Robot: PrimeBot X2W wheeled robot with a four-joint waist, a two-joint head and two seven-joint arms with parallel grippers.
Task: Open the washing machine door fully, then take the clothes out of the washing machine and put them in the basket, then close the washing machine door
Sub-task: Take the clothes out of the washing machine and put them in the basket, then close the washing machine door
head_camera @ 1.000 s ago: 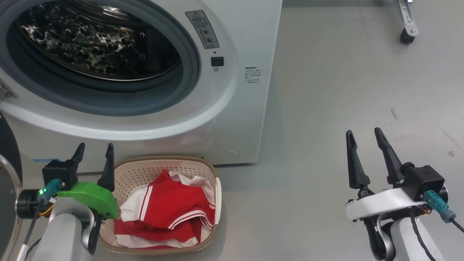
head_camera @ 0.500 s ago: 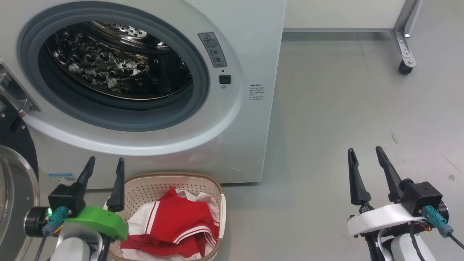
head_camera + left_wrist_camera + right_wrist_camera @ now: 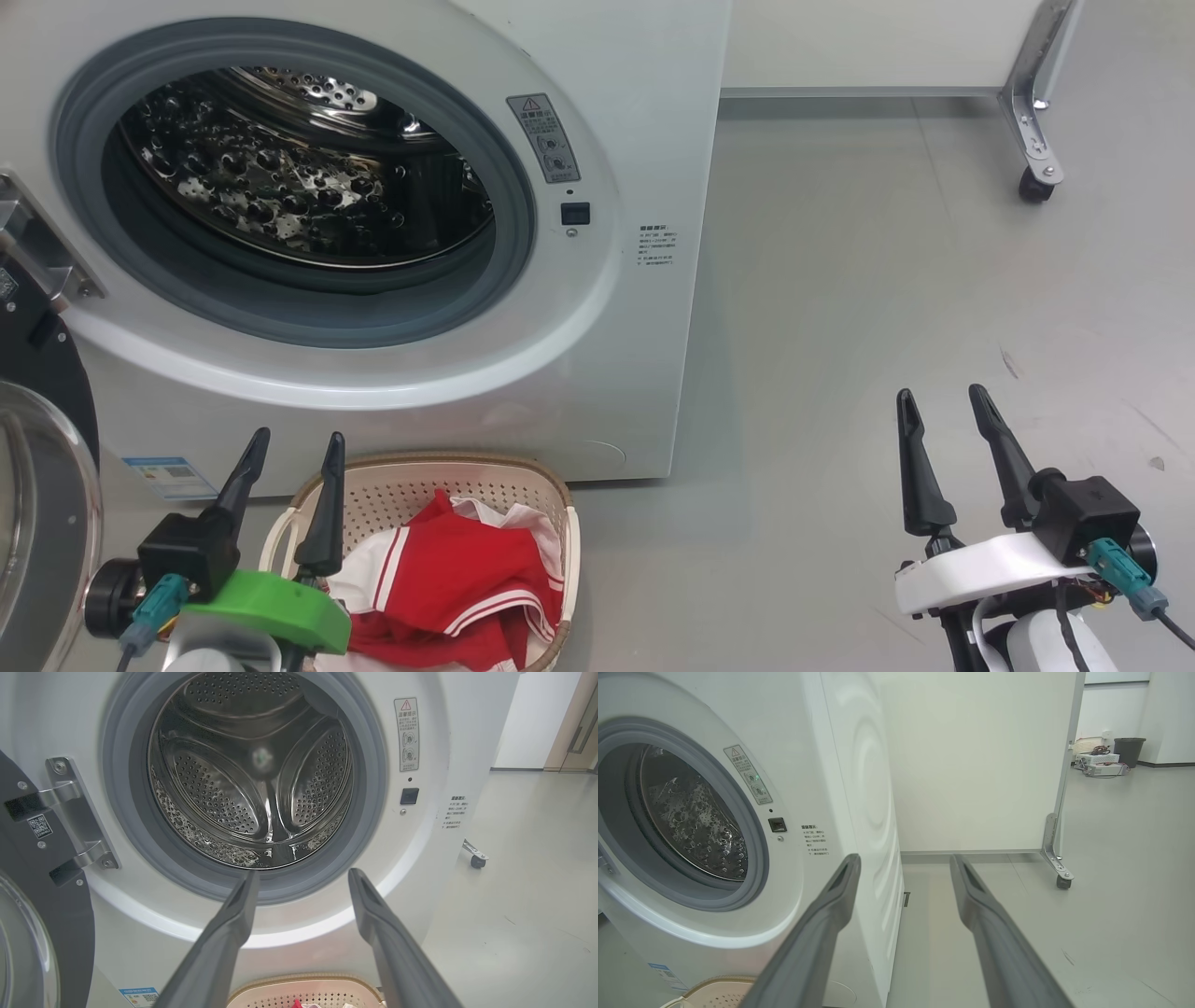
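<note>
The white washing machine [image 3: 644,121] [image 3: 448,742] [image 3: 859,765] stands with its steel drum [image 3: 289,177] [image 3: 252,770] bare inside. Its door [image 3: 42,485] [image 3: 42,891], black-rimmed with a glass bowl, hangs swung open at the far left. On the floor before the machine sits the cream basket [image 3: 485,476] [image 3: 303,984] [image 3: 714,984], holding the red and white clothes [image 3: 457,579]. My left gripper [image 3: 294,439] [image 3: 301,875] is open, just left of the basket's rim, with nothing between its fingers. My right gripper [image 3: 941,394] [image 3: 903,858] is open over bare floor at the right.
A white partition [image 3: 971,756] on a castor foot [image 3: 1032,182] [image 3: 1062,882] stands behind the machine's right side. Grey floor [image 3: 887,308] stretches to the right. A bin [image 3: 1129,749] and boxes lie far off in the right wrist view.
The head camera has tilted up, so the machine and basket sit lower in the picture. Both grippers stay open, and the clothes lie unmoved in the basket.
</note>
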